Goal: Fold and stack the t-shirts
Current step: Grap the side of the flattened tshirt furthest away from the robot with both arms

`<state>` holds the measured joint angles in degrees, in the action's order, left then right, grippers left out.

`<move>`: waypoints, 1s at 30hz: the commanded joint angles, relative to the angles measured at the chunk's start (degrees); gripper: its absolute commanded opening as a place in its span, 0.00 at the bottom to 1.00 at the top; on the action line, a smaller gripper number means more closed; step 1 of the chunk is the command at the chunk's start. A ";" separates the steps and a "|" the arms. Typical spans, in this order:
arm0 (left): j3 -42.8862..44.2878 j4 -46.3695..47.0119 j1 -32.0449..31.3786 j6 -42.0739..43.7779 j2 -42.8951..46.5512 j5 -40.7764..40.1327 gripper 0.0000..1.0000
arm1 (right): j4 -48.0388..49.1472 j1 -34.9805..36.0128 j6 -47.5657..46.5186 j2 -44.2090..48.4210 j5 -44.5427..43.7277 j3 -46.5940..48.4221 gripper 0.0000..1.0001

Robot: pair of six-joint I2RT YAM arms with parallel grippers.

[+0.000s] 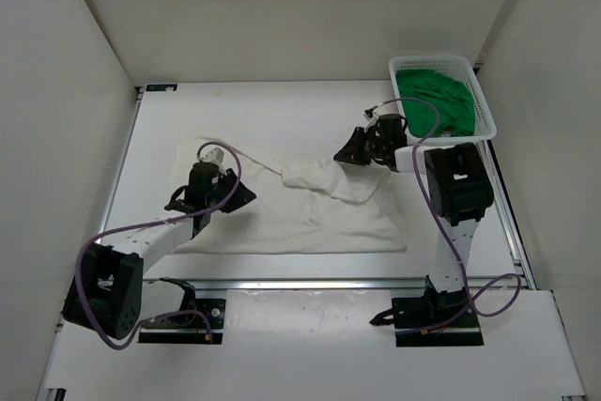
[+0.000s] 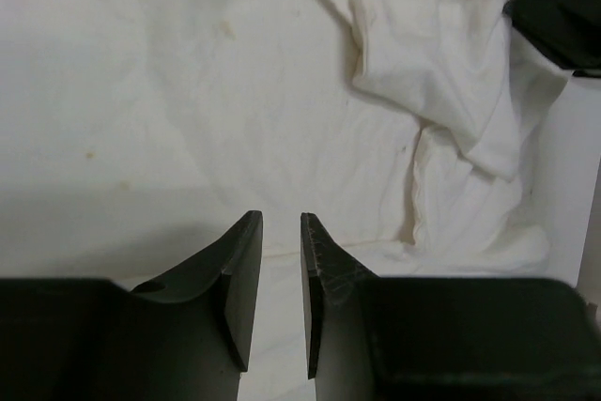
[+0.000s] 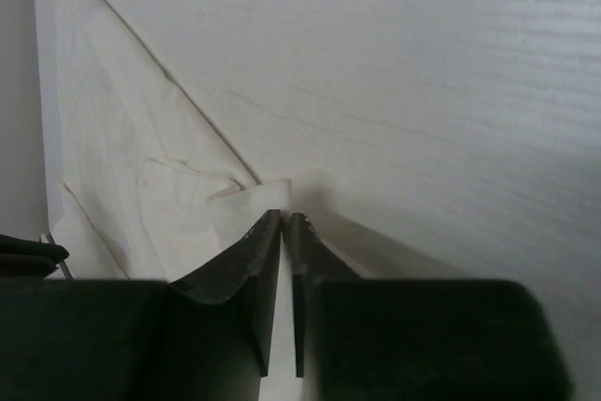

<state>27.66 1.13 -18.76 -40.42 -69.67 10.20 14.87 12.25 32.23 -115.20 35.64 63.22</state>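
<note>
A white t-shirt (image 1: 319,218) lies spread across the middle of the table, its upper right part bunched into folds (image 2: 451,91). My left gripper (image 1: 240,196) hovers low over the shirt's left side. Its jaws (image 2: 280,218) stand open, and only flat cloth shows through the gap. My right gripper (image 1: 346,152) sits at the bunched upper right part. In the right wrist view it (image 3: 285,215) is shut on a corner of the white t-shirt (image 3: 258,199). A bright green t-shirt (image 1: 437,100) lies crumpled in the basket.
The white mesh basket (image 1: 488,115) stands at the table's far right corner, just behind the right arm. White walls close in the table on the left, back and right. Bare tabletop (image 3: 423,91) lies beyond the shirt's far edge.
</note>
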 commanded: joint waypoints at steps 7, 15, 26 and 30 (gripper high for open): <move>8.89 -0.34 12.16 -0.52 -5.12 3.60 0.35 | -3.62 0.06 -1.55 -0.91 -2.76 10.95 0.00; 19.52 0.72 23.86 -4.22 -17.16 -1.75 0.34 | -17.42 -3.19 -7.18 -3.28 -13.39 24.57 0.00; 38.16 -5.43 28.96 -1.94 -33.94 -8.61 0.39 | -21.72 -6.98 -9.29 -8.72 -16.30 32.13 0.00; 45.89 -9.72 29.40 1.13 -40.70 -10.11 0.40 | -24.18 -6.89 -10.77 -13.03 -13.24 39.06 0.00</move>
<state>68.64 -4.67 10.20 -42.09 -107.74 2.83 -8.27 5.10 23.57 -126.56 20.71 96.20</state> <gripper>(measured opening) 0.399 0.008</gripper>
